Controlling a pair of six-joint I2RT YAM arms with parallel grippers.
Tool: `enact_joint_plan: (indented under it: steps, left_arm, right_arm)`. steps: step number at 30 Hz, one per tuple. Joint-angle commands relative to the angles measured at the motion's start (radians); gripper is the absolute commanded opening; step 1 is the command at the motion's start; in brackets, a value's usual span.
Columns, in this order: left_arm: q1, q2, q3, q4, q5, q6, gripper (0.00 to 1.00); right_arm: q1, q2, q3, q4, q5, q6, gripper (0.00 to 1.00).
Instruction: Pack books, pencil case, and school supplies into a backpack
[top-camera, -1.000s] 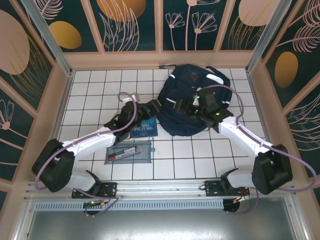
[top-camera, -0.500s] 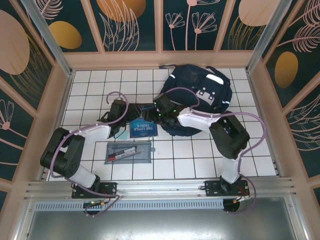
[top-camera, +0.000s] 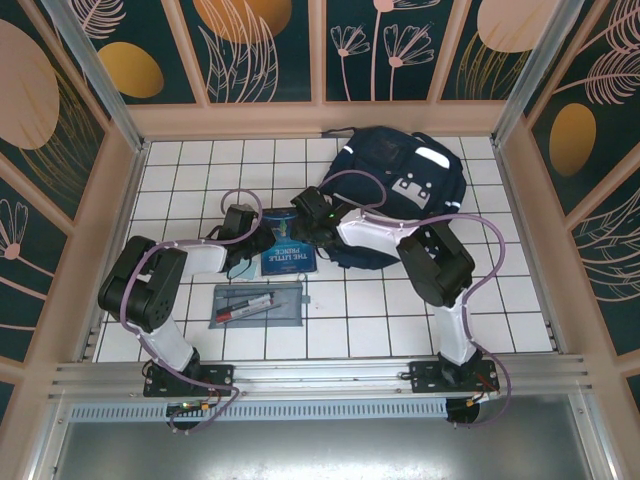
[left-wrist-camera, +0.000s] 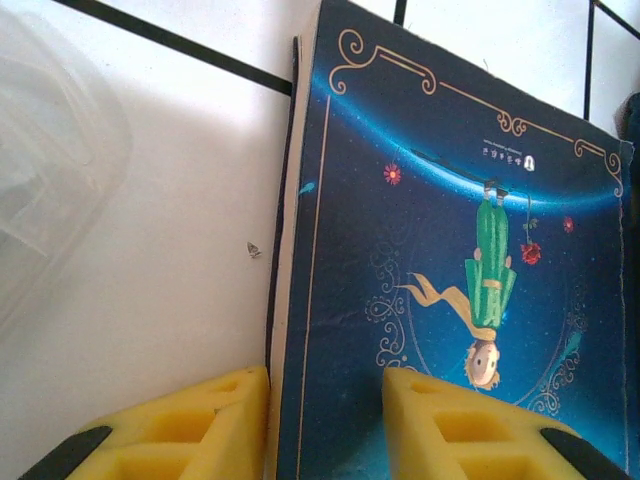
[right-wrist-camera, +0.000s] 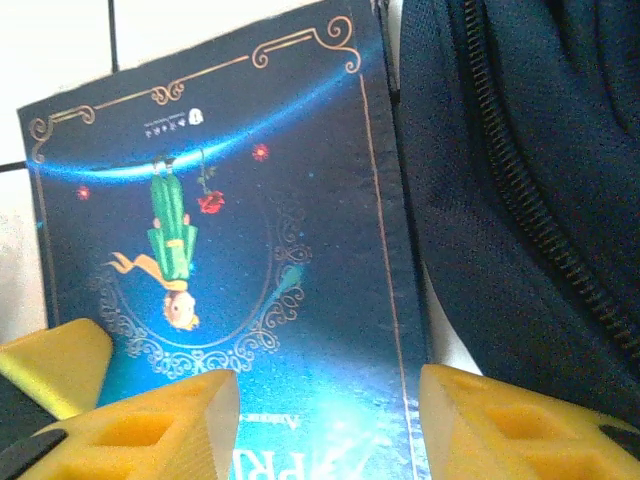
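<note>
Flat on the tiled table (top-camera: 350, 310) lies the Little Prince paperback (top-camera: 290, 252), just beside the backpack (top-camera: 400, 190). The left gripper (left-wrist-camera: 325, 425) straddles its far-from-backpack edge, jaws apart, one pad over the cover and one over tile. The right gripper (right-wrist-camera: 320, 430) spans the backpack-side edge, also apart. It looks like a two-sided pinch for a thin book. The pencil case (top-camera: 258, 303) sits near, opposite the backpack.
</note>
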Motion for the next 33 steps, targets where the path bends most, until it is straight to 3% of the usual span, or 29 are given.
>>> enact_joint_plan:
  steps: [1, 6, 12, 18, 24, 33]
  left_arm:
    - [0.002, 0.054, 0.004, -0.039, -0.006, 0.024, 0.35]
    - [0.001, 0.045, 0.002, -0.06, -0.023, 0.028, 0.35]
    - [0.002, 0.035, -0.001, -0.061, -0.029, 0.029, 0.36]
    - [0.002, 0.035, -0.006, -0.055, -0.026, 0.022, 0.33]
    - [0.002, 0.047, -0.014, -0.039, -0.002, 0.008, 0.32]
    - [0.002, 0.088, -0.03, 0.016, 0.06, -0.039, 0.29]
  right_arm:
    - [-0.003, 0.041, -0.011, -0.211, 0.173, -0.027, 0.53]
    - [-0.002, 0.021, -0.005, -0.245, 0.207, -0.06, 0.58]
    - [0.022, 0.017, -0.014, -0.118, 0.004, -0.091, 0.58]
    - [0.021, 0.058, -0.035, -0.084, -0.019, -0.043, 0.58]
    - [0.027, 0.07, -0.06, 0.046, -0.191, -0.075, 0.57]
    - [0.0, -0.037, -0.195, 0.361, -0.468, -0.028, 0.55]
